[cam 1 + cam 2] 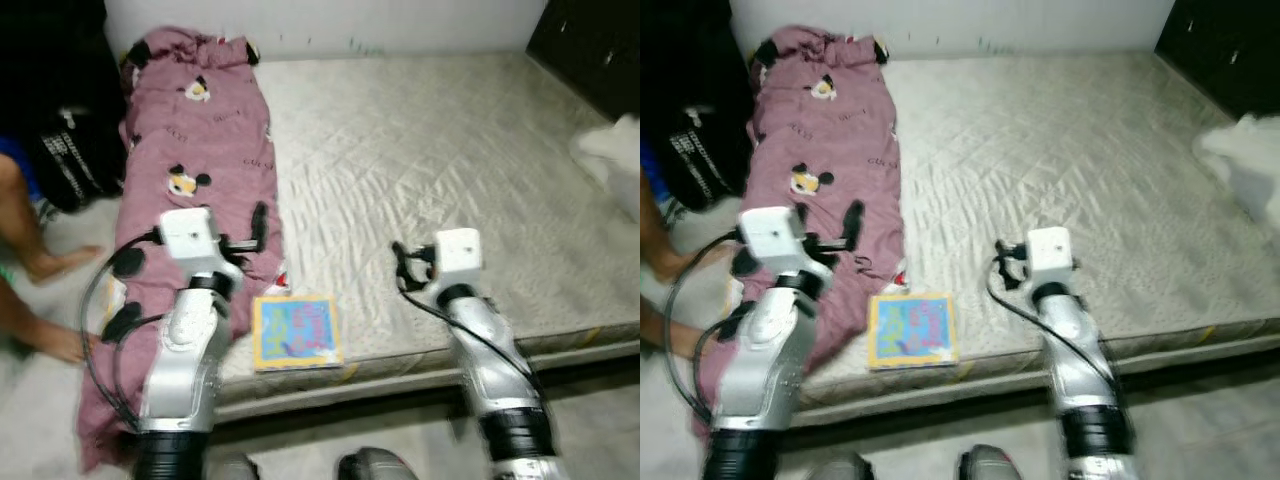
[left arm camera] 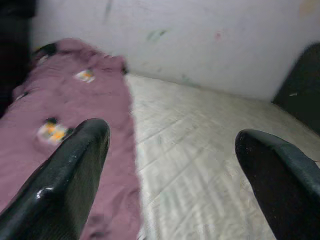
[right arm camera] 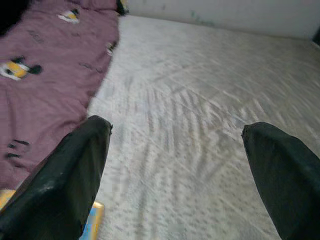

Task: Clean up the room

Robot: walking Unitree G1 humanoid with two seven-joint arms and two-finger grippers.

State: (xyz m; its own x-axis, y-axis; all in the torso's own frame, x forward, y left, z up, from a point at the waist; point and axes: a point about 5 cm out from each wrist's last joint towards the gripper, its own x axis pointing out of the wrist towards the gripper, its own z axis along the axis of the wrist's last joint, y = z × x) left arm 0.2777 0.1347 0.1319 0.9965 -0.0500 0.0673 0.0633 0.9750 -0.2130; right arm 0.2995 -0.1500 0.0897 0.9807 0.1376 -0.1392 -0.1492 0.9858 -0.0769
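Both grippers (image 2: 170, 165) (image 3: 175, 170) spread, empty, over mattress (image 1: 440, 160); book (image 1: 296, 332) at 6, print unreadable, maybe blur; pink blanket (image 1: 195, 130) at 10.

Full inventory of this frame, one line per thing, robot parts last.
mattress: 1, grey-beige quilted, bare, fills the middle, against the white wall.
blanket: 1, mauve with cartoon mouse print, along the mattress's left side, hanging over its near-left edge.
picture book: 1, yellow-bordered, blue and pink cover, flat at the mattress's front edge beside the blanket.
white cloth: 1, white, blurred, at the mattress's right edge.
dark cabinet: 1, black, top right.
dark bag: 1, black, floor left of the bed.
person's legs: bare, on the floor at far left.
left hand: open, over the blanket's edge.
right hand: open, over bare mattress.
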